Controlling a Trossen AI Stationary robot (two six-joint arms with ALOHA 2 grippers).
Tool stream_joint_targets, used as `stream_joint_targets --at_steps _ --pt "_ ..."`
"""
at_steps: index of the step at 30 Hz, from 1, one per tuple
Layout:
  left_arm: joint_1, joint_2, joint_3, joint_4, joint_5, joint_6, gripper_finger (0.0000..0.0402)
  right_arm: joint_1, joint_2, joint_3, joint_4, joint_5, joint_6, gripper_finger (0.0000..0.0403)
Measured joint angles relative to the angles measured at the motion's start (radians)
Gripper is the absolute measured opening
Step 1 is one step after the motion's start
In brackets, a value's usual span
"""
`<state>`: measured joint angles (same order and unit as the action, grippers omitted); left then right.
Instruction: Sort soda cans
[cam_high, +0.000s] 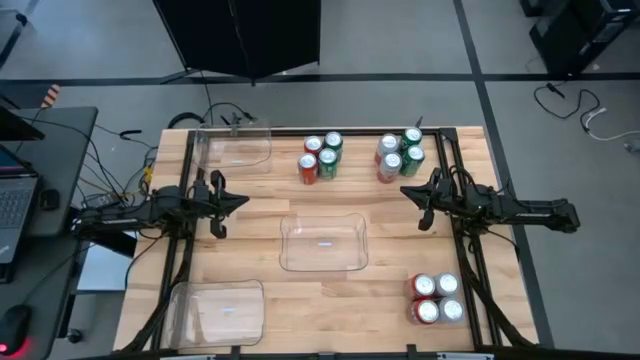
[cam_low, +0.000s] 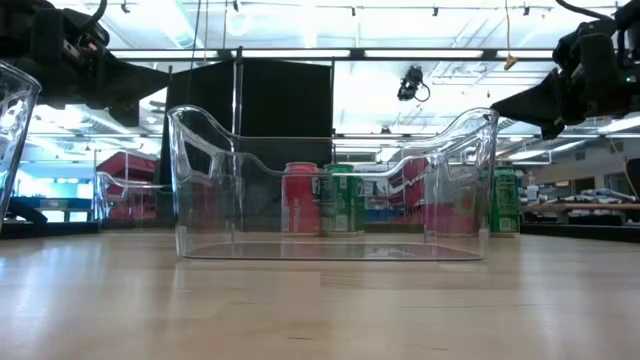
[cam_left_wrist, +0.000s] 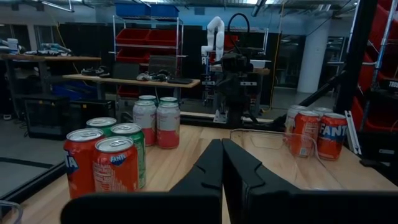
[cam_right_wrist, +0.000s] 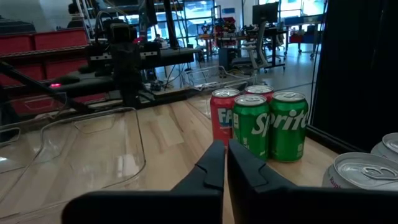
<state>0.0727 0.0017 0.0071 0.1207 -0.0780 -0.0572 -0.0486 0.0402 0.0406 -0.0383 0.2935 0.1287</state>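
The soda cans stand upright on the wooden table in three clusters. Red and green cans (cam_high: 320, 158) are at the far middle, silver, green and red ones (cam_high: 400, 152) at the far right, and red and silver ones (cam_high: 435, 298) at the near right. My left gripper (cam_high: 243, 200) hovers shut over the table's left part, pointing level toward the right. My right gripper (cam_high: 405, 190) hovers shut at the right, pointing left. In the wrist views the shut left gripper (cam_left_wrist: 222, 163) faces the red and green cans (cam_left_wrist: 102, 162). The shut right gripper (cam_right_wrist: 226, 155) faces the same cans (cam_right_wrist: 258, 124).
Three clear plastic trays lie on the table: one at the far left (cam_high: 235, 150), one in the middle (cam_high: 322, 243) between the grippers, and one at the near left (cam_high: 218, 312). Bare wood lies around the middle tray. A desk with a laptop (cam_high: 15, 200) stands beyond the left edge.
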Motion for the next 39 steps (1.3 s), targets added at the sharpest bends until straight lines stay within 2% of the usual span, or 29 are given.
stream_joint_targets --at_steps 8,24,28,33,39 --pt "0.000 0.000 0.000 0.019 -0.001 0.000 0.0002 -0.001 0.000 0.000 0.030 0.010 0.000 0.0008" --pt "0.000 0.000 0.000 0.071 -0.001 0.000 0.0002 -0.001 0.000 0.000 0.459 0.006 0.041 0.0005" --pt "0.000 0.000 0.000 0.071 -0.001 0.000 0.0002 0.000 0.009 0.005 0.491 -0.087 0.092 0.0006" --pt "0.000 0.000 0.000 0.076 -0.001 0.000 0.0002 0.002 0.083 0.044 0.488 -0.145 0.199 0.0020" --pt "0.000 0.000 0.000 0.076 -0.001 0.000 0.0002 0.038 0.273 0.178 0.433 -0.190 0.210 0.0039"
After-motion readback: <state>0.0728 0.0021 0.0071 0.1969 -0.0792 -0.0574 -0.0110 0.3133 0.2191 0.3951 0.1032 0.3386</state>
